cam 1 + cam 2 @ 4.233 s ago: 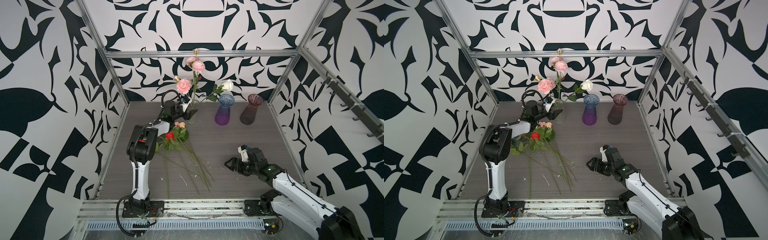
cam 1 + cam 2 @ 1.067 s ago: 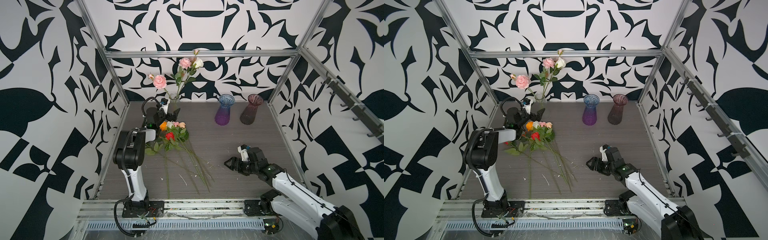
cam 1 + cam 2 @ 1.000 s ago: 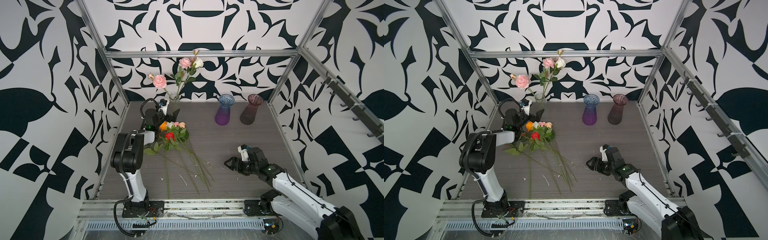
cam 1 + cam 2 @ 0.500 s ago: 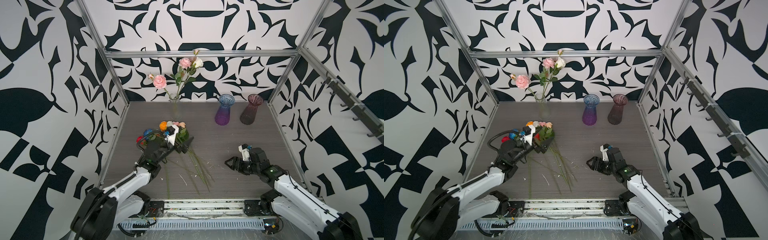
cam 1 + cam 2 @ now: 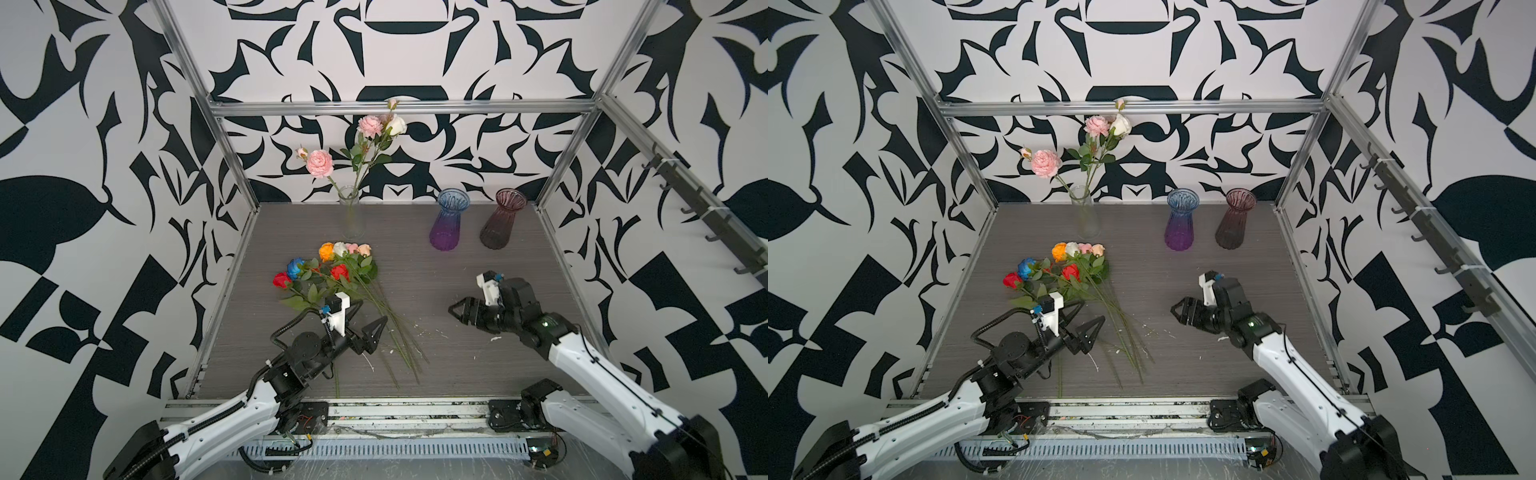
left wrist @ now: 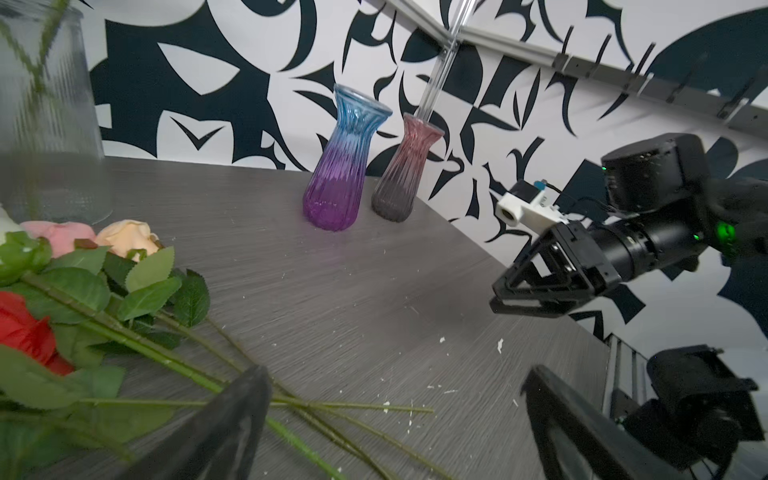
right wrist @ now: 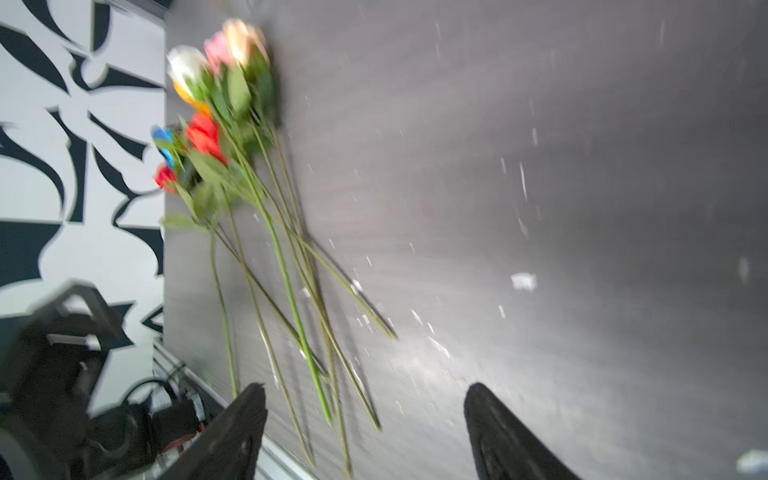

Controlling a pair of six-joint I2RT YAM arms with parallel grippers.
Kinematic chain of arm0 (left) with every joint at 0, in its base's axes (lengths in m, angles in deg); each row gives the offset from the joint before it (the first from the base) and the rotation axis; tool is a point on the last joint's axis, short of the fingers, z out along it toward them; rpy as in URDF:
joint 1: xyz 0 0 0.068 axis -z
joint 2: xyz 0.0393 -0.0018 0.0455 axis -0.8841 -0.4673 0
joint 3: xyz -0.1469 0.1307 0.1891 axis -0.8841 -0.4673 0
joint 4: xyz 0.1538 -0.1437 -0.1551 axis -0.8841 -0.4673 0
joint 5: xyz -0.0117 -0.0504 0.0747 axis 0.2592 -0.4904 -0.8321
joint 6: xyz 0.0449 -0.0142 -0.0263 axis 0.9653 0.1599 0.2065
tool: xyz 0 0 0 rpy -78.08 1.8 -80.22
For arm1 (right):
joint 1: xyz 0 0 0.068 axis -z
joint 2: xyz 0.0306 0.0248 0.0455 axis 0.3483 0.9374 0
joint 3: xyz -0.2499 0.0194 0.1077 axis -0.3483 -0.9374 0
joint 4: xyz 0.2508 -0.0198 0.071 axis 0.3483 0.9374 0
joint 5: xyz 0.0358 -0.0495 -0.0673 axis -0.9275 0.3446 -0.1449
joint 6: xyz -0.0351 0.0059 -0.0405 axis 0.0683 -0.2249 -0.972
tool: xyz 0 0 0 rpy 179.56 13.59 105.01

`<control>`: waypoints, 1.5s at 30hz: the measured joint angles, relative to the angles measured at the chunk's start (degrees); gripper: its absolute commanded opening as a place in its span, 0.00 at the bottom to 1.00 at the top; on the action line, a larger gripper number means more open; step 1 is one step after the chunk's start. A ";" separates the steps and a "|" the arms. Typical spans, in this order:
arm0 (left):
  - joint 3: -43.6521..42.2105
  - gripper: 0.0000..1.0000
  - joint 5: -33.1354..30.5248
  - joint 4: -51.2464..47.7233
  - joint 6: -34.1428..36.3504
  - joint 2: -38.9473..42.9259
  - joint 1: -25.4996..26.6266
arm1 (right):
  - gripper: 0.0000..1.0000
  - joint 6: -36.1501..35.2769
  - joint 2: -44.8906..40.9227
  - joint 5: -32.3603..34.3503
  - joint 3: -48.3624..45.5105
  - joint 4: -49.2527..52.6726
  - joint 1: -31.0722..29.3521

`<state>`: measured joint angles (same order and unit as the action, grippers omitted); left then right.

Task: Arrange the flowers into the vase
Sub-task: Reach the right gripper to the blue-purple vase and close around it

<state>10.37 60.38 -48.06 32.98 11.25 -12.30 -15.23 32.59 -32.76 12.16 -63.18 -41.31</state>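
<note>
A clear glass vase (image 5: pixel 351 216) stands at the back of the table with two pink blooms and a white rose (image 5: pixel 397 124) in it. Several more flowers (image 5: pixel 338 270) lie in a bunch left of centre: red, blue, orange, white, pink and peach heads, stems fanning toward the front. My left gripper (image 5: pixel 372 312) hovers open and empty over the lower stems (image 6: pixel 199 370), jaws wide apart in the left wrist view (image 6: pixel 395 374). Out to the right of the stems, my right gripper (image 5: pixel 455 311) is open and empty, pointing at them (image 7: pixel 365 388).
A blue-to-purple vase (image 5: pixel 449 224) and a pink-grey vase (image 5: pixel 500 224) stand empty at the back right. White flecks litter the grey table (image 5: pixel 457 365). Metal frame posts and patterned walls close in the sides and back; a rail runs along the front edge.
My left arm has pulled back from the clear vase at the back to the front of the table, over the stems. The vase stands free of my gripper. The right arm has barely moved.
</note>
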 measured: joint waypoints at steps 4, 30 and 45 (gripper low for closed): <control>-1.38 1.00 -1.70 1.11 -1.14 3.48 0.00 | 0.78 -2.91 10.47 1.64 16.68 1.46 2.43; -3.85 1.00 -3.98 7.54 -3.58 -1.90 0.00 | 0.47 -8.79 63.69 1.62 86.42 26.43 15.21; -3.85 0.99 -4.09 7.45 -3.69 -0.42 0.00 | 0.13 -9.88 62.55 1.46 82.93 26.71 15.23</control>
<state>6.52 56.29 -40.61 29.28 10.83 -12.30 -25.11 95.14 -31.29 95.09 -36.47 -26.07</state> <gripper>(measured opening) 0.994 0.141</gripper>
